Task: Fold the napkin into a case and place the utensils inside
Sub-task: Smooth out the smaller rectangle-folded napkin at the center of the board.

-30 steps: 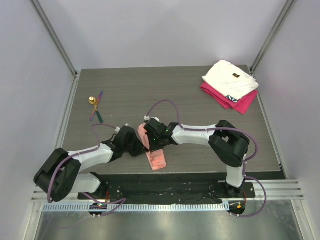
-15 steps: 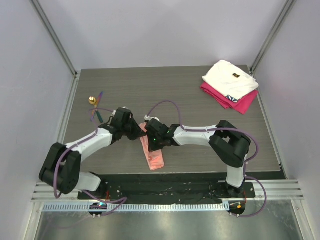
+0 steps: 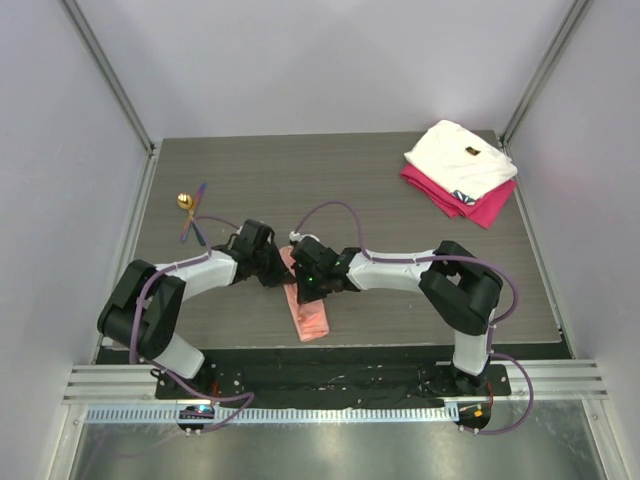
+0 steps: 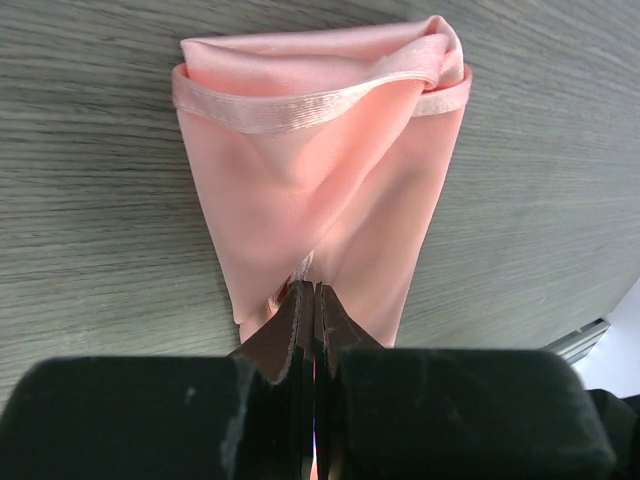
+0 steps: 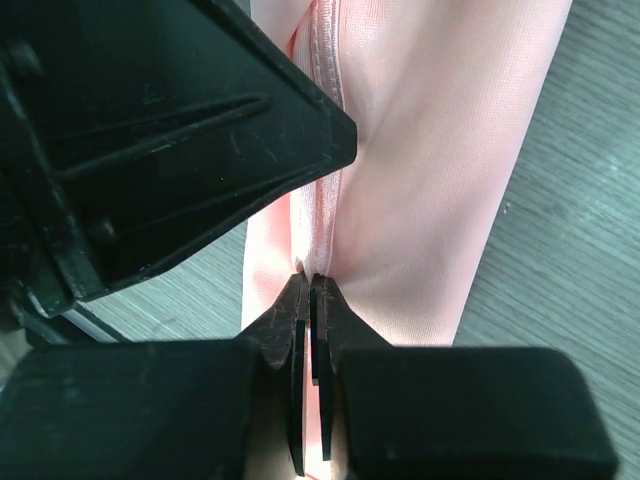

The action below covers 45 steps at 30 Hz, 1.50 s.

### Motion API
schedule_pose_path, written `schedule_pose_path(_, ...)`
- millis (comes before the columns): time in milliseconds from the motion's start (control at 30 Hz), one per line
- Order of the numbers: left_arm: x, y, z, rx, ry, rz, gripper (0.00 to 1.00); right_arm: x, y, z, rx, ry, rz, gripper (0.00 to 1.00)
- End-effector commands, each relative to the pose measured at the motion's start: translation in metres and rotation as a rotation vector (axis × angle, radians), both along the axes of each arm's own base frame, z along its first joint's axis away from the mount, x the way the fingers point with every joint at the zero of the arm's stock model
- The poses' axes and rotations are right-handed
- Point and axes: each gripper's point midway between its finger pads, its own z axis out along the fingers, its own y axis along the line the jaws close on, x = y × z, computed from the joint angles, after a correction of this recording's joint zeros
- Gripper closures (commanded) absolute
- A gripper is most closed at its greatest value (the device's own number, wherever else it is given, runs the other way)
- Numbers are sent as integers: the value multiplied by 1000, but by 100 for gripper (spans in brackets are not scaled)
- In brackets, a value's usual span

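**benchlurker:** where's everything sitting right now?

**me:** I'm pinching the napkin [image 4: 320,180] with both arms. My left gripper [image 4: 313,300] is clamping partway along its length. My right gripper [image 5: 308,285] is nipping the hem just beside it, and both pairs of fingers are squeezed down to a sliver. The napkin is lying folded into a slim strip near the near edge of the table [image 3: 400,220], left of the middle. Its long axis is running far to near, and the hemmed open end seems to be facing the far edge.

**benchlurker:** and the cutlery?

**me:** The utensils [image 3: 190,215] are lying by the left edge, well apart from the napkin and out past its far end, so I'm guessing my left arm is the nearer one for fetching them. I'm not finding any writing to read. The white cloth [image 3: 455,155] on the magenta cloth [image 3: 480,205] in the far right corner is showing a small dark tag [image 3: 470,150], but it's too tiny to make out.
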Motion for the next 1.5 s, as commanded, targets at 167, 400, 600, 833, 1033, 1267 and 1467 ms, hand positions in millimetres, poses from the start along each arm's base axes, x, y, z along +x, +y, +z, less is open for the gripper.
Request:
schedule_pose_path(167,-1,17,-11,109,-25,-36,100,-25,5,34,85,61,95,81)
schedule_pose_path(400,-5,19,-13,114,-16,-36,100,-37,10,20,146,119,94,74)
schedule_pose_path(600,-4,19,-12,105,-16,-41,100,-47,-1,5,133,159,91,74)
schedule_pose_path(833,-4,20,-10,120,-20,-58,100,-46,-7,52,184,84,95,65)
schedule_pose_path(1033,-4,22,-8,122,-23,-58,100,-48,-10,66,232,64,89,60)
schedule_pose_path(1267,-1,21,-7,123,-29,-52,100,-62,-5,24,246,136,104,64)
schedule_pose_path(1467,6,20,3,138,-47,-74,100,-65,-16,6,175,149,106,72)
